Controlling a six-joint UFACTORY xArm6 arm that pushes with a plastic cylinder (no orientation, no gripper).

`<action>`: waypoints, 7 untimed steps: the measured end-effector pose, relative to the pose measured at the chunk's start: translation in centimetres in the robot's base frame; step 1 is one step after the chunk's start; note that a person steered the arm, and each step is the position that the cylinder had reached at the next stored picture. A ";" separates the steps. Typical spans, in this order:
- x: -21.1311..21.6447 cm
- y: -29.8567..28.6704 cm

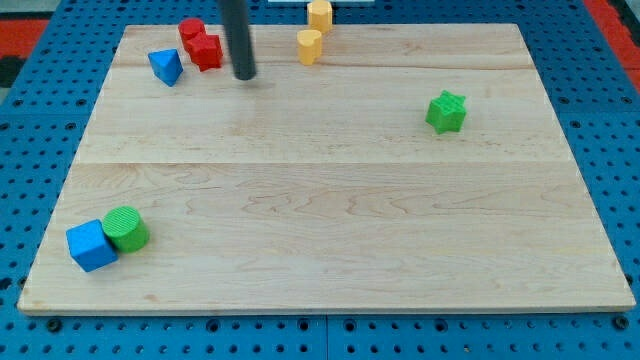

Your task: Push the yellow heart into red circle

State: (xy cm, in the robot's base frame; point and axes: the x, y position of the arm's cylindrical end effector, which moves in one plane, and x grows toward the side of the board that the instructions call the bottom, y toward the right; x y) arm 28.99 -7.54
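Note:
Two yellow blocks sit at the view's top centre: one (310, 46) on the board and one (319, 14) at the board's top edge. The lower of them is the heart. Two red blocks touch each other at the top left: a round one (190, 30) and another (207, 52) just below and to its right. My tip (245, 76) rests on the board between the red pair and the lower yellow block, closer to the red ones, touching no block.
A blue triangle block (166, 66) lies left of the red blocks. A green star block (446, 111) sits at the right. A blue cube (91, 245) and a green cylinder (126, 228) touch each other at the bottom left corner.

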 end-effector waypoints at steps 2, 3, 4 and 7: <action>-3.2 9.6; -6.5 12.2; -7.7 10.7; -5.2 6.6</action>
State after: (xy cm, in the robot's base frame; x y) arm 23.77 -0.94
